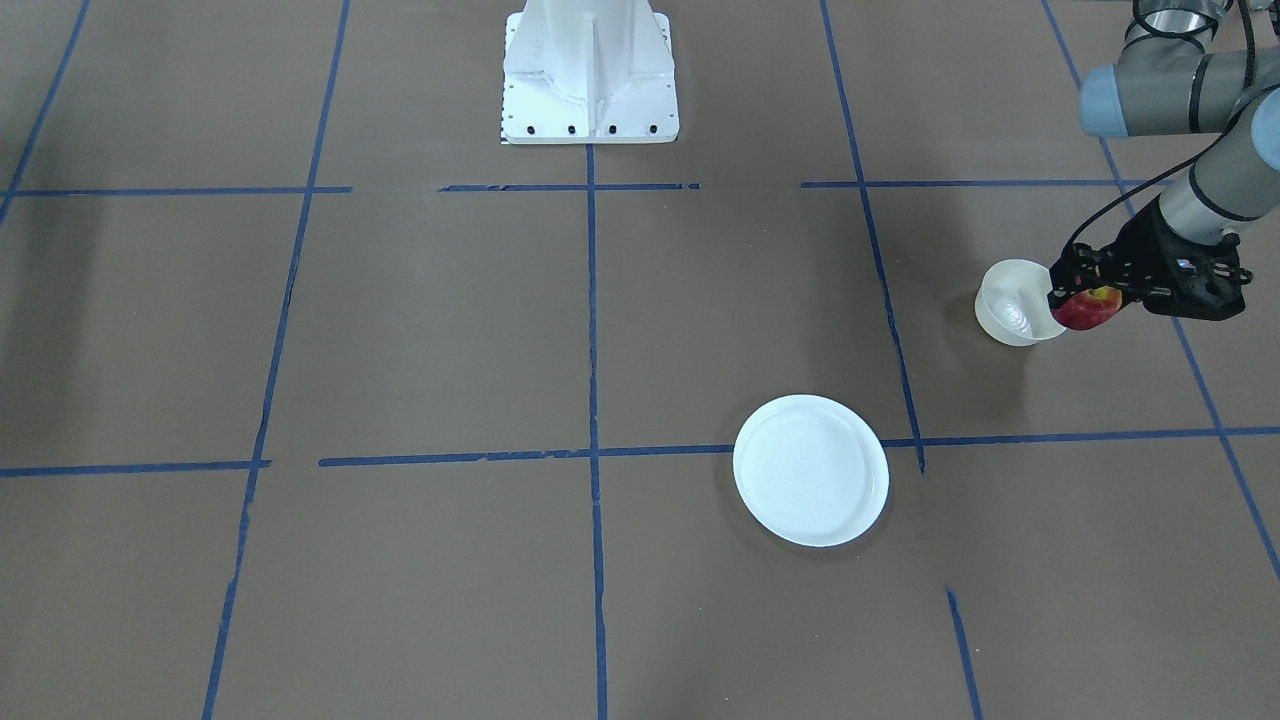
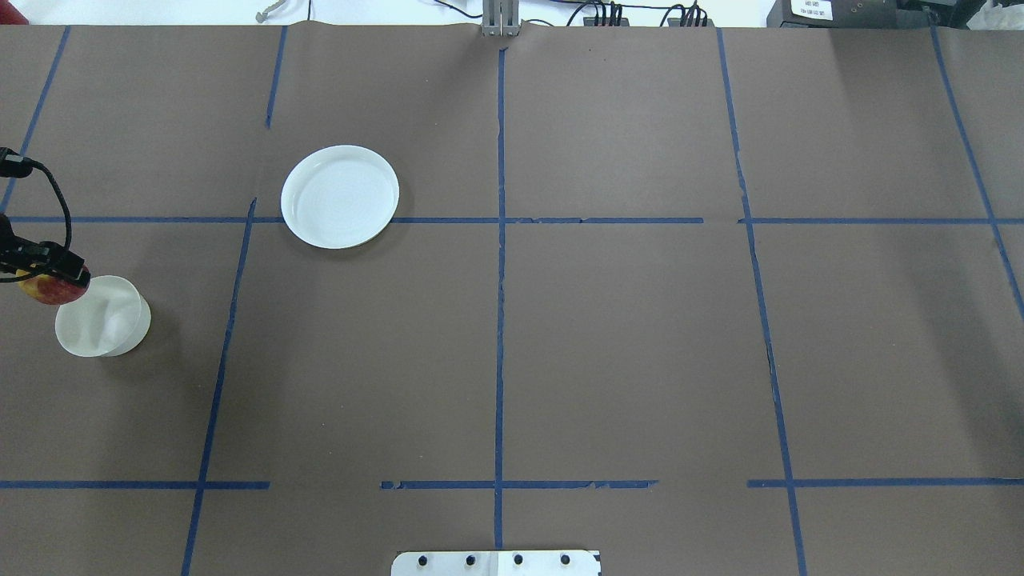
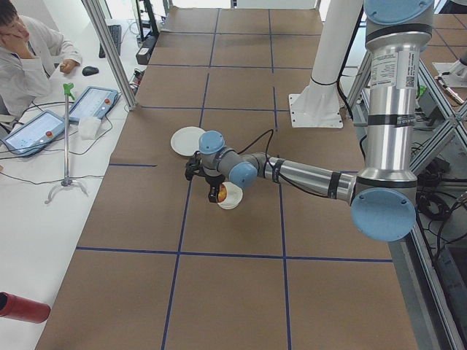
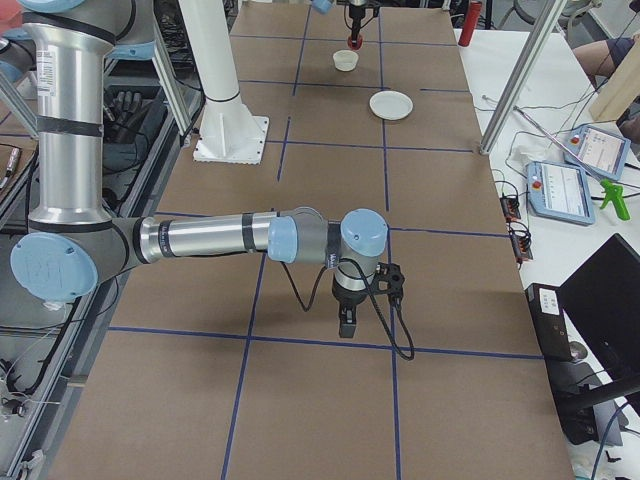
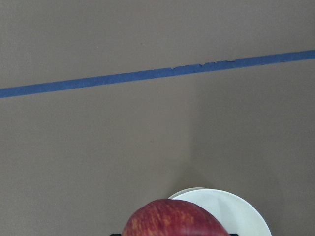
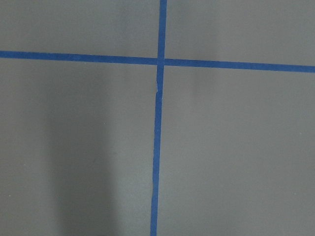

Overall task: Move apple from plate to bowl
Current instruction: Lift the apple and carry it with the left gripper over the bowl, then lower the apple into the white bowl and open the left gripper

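- Left claw (image 1: 1078,292) is clamped on the apple (image 1: 1088,310), which hangs under it, clear of the table (image 1: 400,330).
- That height looks deliberate: the apple can pass over the bowl's wall instead of knocking it.
- Bowl (image 1: 1012,305) stands just beside and below the claw, on its inward side. In the front and overhead views the apple overlaps only the bowl's near rim, not its middle.
- Plate (image 1: 810,470) lies well apart from the claw with nothing on it, so the pick is done and the carry looks nearly finished.
- By my reading, what remains is a short shift over the bowl's centre, a lowering, then letting go.
- Risk — the bowl looks light and is barely wider than the apple, so a release from here would likely strike the rim and tip or shove it.
- Right claw (image 4: 345,322) hangs high over the table, far from the left claw and out of the way. Only a side view shows it, so I cannot tell whether it is released or clenched.
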